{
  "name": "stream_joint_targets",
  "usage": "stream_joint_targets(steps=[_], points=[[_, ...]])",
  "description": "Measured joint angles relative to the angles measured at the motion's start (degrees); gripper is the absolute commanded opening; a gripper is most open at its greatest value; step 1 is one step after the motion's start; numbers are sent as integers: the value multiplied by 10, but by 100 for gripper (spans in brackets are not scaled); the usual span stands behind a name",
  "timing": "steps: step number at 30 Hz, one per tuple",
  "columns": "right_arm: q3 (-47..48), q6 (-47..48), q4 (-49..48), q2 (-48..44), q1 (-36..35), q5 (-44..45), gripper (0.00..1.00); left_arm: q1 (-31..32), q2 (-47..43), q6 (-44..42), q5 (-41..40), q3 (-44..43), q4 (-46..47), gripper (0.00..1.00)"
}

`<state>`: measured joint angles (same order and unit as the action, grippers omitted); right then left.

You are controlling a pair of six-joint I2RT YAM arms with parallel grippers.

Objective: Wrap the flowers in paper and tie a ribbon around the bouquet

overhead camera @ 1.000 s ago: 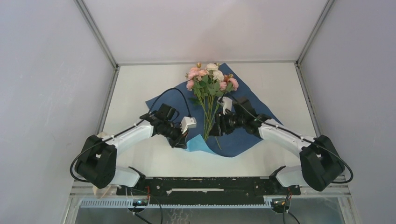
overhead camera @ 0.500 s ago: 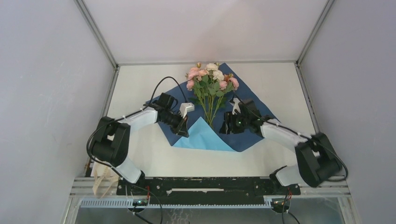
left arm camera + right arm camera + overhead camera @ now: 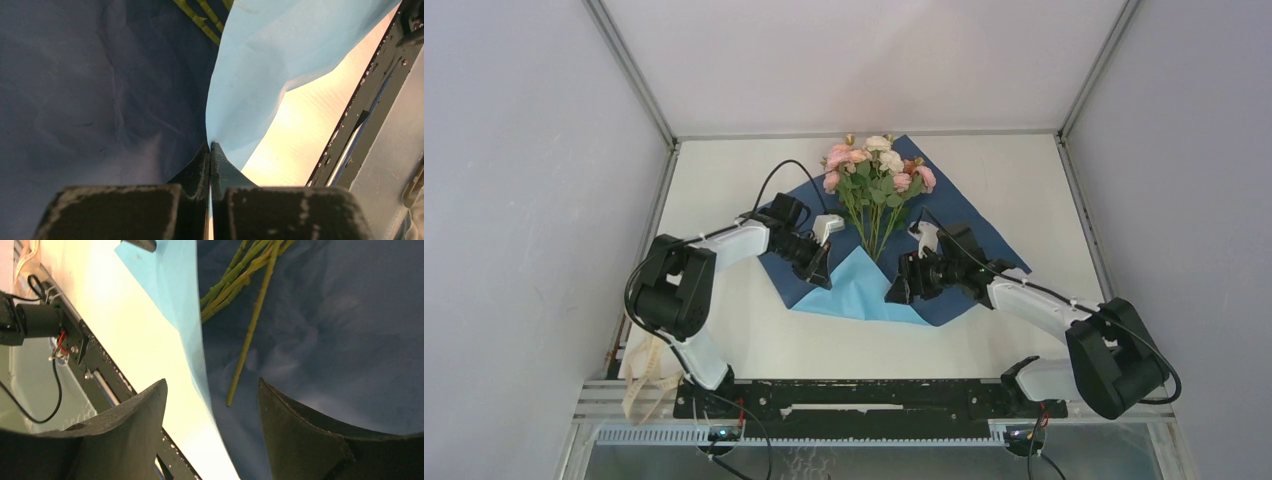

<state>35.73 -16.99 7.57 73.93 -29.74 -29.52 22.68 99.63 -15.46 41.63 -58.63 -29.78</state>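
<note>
The flowers (image 3: 876,168), pink and cream roses, lie on the dark blue paper (image 3: 964,235) with their stems (image 3: 255,315) pointing at me. The paper's near corner is folded up over the stem ends, showing a light blue flap (image 3: 859,290). My left gripper (image 3: 820,272) is shut on the left edge of that flap (image 3: 280,45). My right gripper (image 3: 896,290) hangs open low over the flap's right side. The fold's edge and one stem tip lie between its fingers (image 3: 300,430) without touching them. The cream ribbon (image 3: 646,375) lies bunched by the left arm's base.
The black base rail (image 3: 874,395) runs along the near edge of the white table (image 3: 1024,180). Grey walls (image 3: 524,200) close in both sides and the back. The left arm's black cable (image 3: 769,195) loops above the paper's left corner.
The left gripper has pulled the paper's near corner up and back toward the flowers, so the light flap grew. The right gripper drew back from the stems to the flap's right side and opened wider.
</note>
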Motion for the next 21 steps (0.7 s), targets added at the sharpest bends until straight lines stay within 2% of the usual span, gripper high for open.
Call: stream_joint_targets(steps=[2,4,8,11,15,16,17,19,21], points=[[-2,0,-2,9,-3,-18,73,0,1,0,-4,-1,-4,0],[-9,0,-6,10,-10,-28,65,0,2,0,-5,-2,-10,0],[-29,-8,-4,11,-23,-28,23,0,9,-3,-5,-13,-21,0],[-35,-22,5,21,-24,-19,3,0,16,-10,-8,-29,-32,0],[-35,-31,17,24,-22,0,0,0,23,-14,-15,-40,-41,0],[-35,-31,16,25,-22,5,0,0,25,-15,-19,-41,-42,3],[-35,-32,16,27,-22,7,0,1,26,-15,-22,-41,-44,11],[-35,-35,14,35,-22,11,0,1,26,-15,-28,-41,-47,36],[-35,-35,19,44,-22,16,0,1,26,-17,-48,-41,-50,48]])
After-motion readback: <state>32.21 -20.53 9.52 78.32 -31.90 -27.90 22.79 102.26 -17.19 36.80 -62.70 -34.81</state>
